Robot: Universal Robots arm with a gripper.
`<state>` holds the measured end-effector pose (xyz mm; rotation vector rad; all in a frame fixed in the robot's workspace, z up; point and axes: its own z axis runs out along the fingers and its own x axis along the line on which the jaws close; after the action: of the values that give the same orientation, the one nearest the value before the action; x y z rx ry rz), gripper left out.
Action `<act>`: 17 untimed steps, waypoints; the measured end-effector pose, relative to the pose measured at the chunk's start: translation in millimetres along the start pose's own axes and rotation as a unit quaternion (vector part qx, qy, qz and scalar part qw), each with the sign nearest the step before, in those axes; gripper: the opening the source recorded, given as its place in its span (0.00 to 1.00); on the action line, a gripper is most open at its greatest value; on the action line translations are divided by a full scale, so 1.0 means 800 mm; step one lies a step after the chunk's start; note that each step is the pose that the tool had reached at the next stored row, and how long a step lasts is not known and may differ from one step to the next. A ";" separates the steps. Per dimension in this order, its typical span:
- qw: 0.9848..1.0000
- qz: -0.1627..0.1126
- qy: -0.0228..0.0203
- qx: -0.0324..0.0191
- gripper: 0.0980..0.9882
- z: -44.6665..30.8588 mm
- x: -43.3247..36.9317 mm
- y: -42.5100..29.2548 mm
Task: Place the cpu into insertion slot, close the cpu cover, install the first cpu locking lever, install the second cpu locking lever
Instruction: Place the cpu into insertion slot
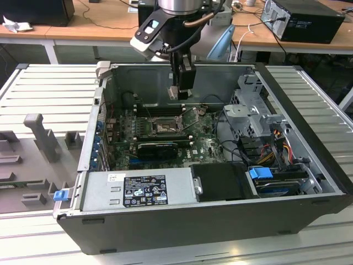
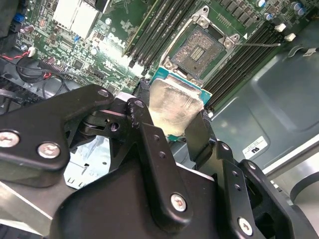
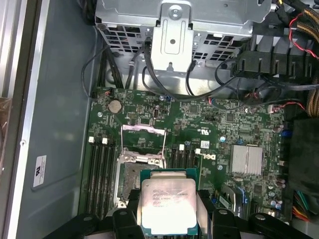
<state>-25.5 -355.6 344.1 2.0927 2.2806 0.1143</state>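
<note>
Jaws clamp the cpu (image 3: 167, 206) near the insertion slot (image 2: 199, 50) (seen uncovered in the second wrist view).

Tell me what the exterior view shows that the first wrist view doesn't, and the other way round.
Exterior view: the whole open case on the ribbed bench, the power supply along its near wall, and the arm with its claw hanging over the board.
First wrist view: the cpu clamped in the claw, silver top showing, close by the slot, whose cover is swung open.
Both: the motherboard and the drive cage.
</note>
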 end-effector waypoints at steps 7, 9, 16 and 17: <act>1.000 0.007 -0.001 0.000 0.48 0.0022 0.000 -0.0002; 1.000 0.009 -0.001 0.001 0.48 0.0028 0.000 -0.0003; 1.000 0.012 -0.001 0.001 0.48 0.0065 0.000 -0.0006; 1.000 0.013 -0.001 0.001 0.48 0.0075 0.000 -0.0006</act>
<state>-25.5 -355.6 338.1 2.1227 2.2542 0.1108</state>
